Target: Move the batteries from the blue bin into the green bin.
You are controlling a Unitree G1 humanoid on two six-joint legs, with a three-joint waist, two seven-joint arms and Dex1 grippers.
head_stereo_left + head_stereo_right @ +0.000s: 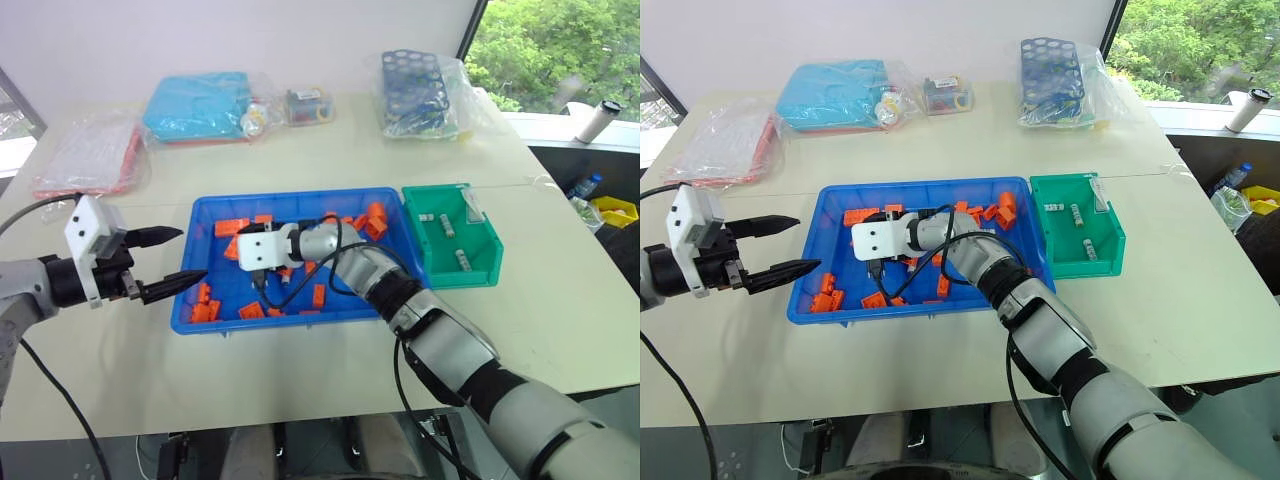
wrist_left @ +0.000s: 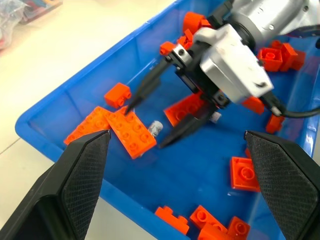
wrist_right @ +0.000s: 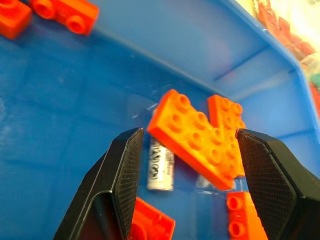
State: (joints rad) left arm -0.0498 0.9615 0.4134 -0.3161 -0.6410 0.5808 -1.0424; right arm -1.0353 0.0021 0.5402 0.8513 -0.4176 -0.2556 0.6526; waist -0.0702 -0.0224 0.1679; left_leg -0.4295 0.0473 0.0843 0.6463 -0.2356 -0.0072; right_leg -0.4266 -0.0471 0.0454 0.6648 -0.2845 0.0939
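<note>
Beige table [image 1: 300, 160] | blue bin [image 1: 300, 203]: one battery [image 3: 160, 165] between spread right gripper [image 3: 192, 185] fingers, seen from wrist | green bin [image 1: 480, 270]: three batteries [image 1: 448, 228] | left gripper [image 1: 185, 257] spread outside.

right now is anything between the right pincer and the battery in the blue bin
Yes. An orange brick lies against the battery between the open right pincer fingers, so closing could catch it too.
</note>
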